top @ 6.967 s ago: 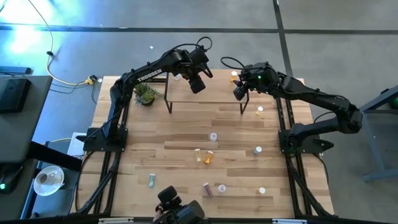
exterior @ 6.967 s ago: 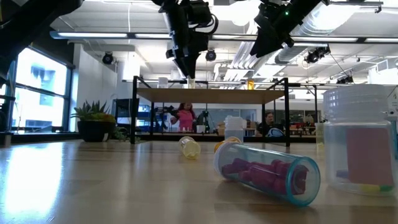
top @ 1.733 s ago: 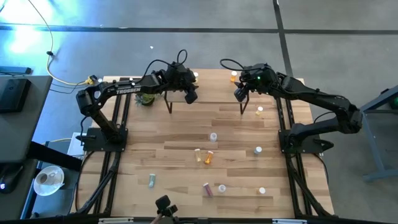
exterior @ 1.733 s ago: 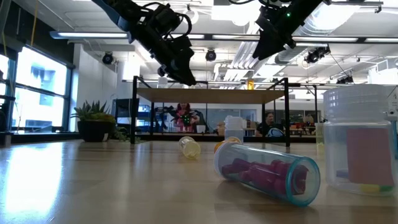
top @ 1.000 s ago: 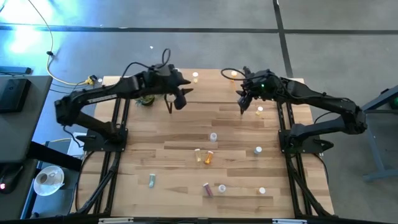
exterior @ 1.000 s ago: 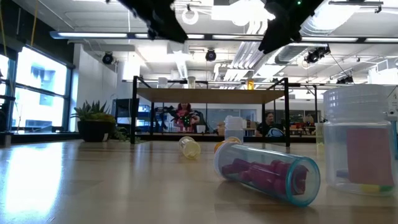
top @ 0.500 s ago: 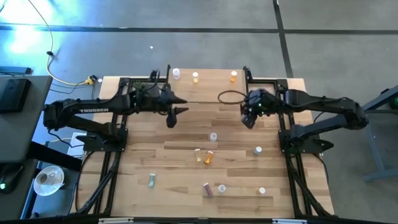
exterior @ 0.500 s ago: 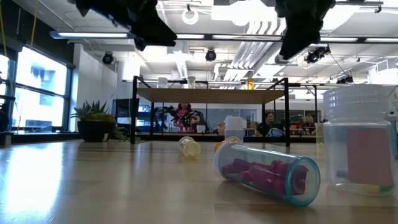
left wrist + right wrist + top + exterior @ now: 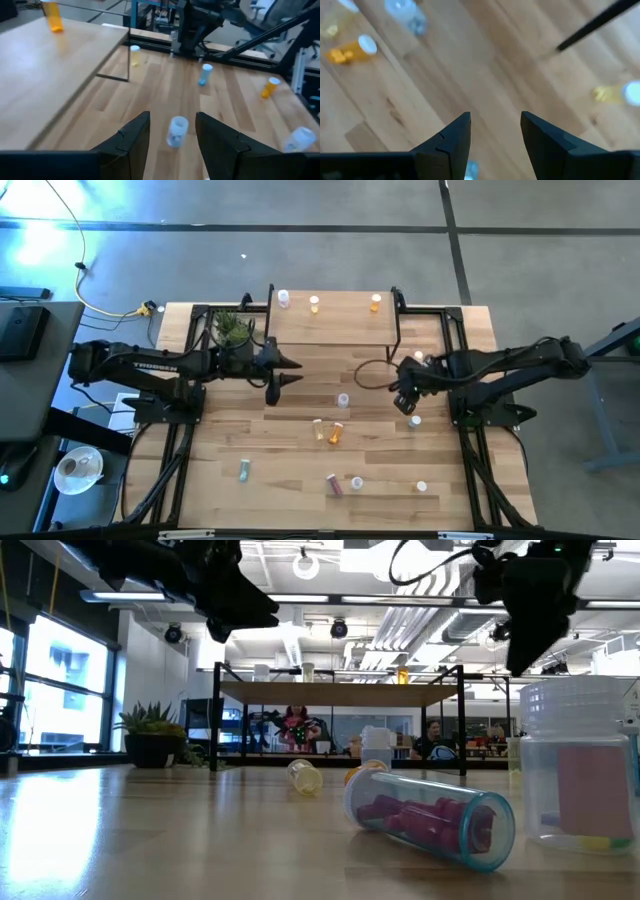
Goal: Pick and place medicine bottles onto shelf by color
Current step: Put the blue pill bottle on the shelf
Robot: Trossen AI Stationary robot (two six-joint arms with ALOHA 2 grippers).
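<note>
3 bottles [image 9: 314, 303] upright on shelf [image 9: 330, 330]

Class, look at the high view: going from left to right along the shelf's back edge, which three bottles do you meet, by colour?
On the shelf: clear bottle → yellow bottle → orange bottle.

Black jointed arms, white lettering
</note>
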